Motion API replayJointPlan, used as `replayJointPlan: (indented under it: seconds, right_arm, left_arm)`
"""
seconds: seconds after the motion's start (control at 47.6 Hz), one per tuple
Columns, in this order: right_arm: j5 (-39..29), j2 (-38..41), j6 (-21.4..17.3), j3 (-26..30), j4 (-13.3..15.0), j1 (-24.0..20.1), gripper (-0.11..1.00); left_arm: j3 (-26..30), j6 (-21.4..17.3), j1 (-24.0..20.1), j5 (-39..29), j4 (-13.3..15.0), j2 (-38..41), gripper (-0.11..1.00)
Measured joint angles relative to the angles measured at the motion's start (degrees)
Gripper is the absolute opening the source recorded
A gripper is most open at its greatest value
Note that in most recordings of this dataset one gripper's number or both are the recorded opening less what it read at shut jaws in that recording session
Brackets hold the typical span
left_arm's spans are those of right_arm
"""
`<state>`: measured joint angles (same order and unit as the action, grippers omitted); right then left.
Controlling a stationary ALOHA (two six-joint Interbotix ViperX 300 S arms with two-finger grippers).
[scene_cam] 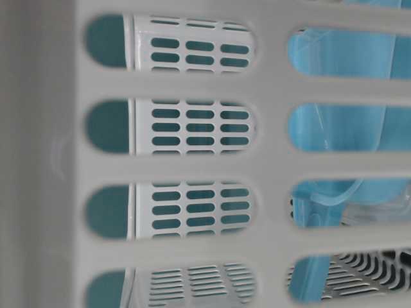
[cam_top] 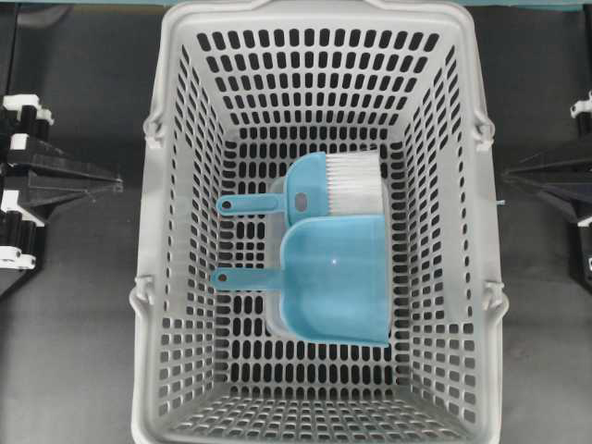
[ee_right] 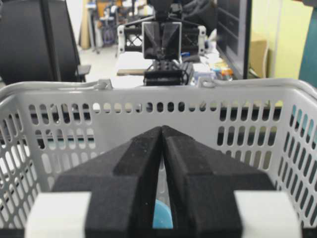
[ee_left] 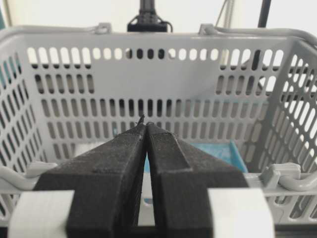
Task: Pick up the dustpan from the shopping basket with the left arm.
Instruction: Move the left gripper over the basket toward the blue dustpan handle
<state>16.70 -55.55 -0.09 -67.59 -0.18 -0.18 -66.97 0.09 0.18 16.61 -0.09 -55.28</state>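
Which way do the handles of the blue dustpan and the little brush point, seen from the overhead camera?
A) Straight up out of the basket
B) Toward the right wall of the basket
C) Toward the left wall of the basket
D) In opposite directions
C: in the overhead view the dustpan and the brush lie side by side on the floor of the shopping basket, both thin handles reaching left.
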Motion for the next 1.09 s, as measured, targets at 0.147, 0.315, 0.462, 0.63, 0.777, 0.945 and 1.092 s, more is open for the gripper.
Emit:
replayJointPlan:
  seconds: [0.147, 0.315, 0.462, 0.63, 0.777, 0.945, 1.092]
  right_arm:
    - [-0.35, -0.18, -0.62, 0.0, -0.35, 0.0, -0.01]
    - [-2.55, -0.79, -2.99, 0.0, -0.7, -0.26, -0.01]
    - [-4.83, -1.76, -4.31, 0.0, -0.7, -0.44, -0.01]
    - [-8.53, -2.9, -4.39, 0.0, -0.7, -1.58, -0.01]
    - [-10.37, -3.96, -4.39, 0.0, -0.7, -2.37, -0.01]
    - [-10.9, -4.31, -4.39, 0.18, -0.7, -2.37, -0.01]
    - [-10.46, -4.39, -4.39, 0.18, -0.79, -2.37, 0.0]
  left_arm:
    - [2.72, 2.2, 0.0, -4.22, -1.85, 0.26, 0.0]
    - [9.58, 2.37, 0.44, -13.89, -2.2, 1.14, 0.0]
    - [16.79, 2.46, 1.41, -26.1, -2.2, 4.31, 0.0]
    - [27.6, 2.55, 3.78, -40.43, -2.2, 11.6, 0.0]
    - [35.6, 2.46, 4.04, -49.92, -2.2, 18.98, 0.0]
    - [42.54, 2.37, 3.96, -56.87, -2.29, 27.33, 0.01]
    - [47.02, 2.37, 4.04, -59.15, -2.29, 33.4, 0.04]
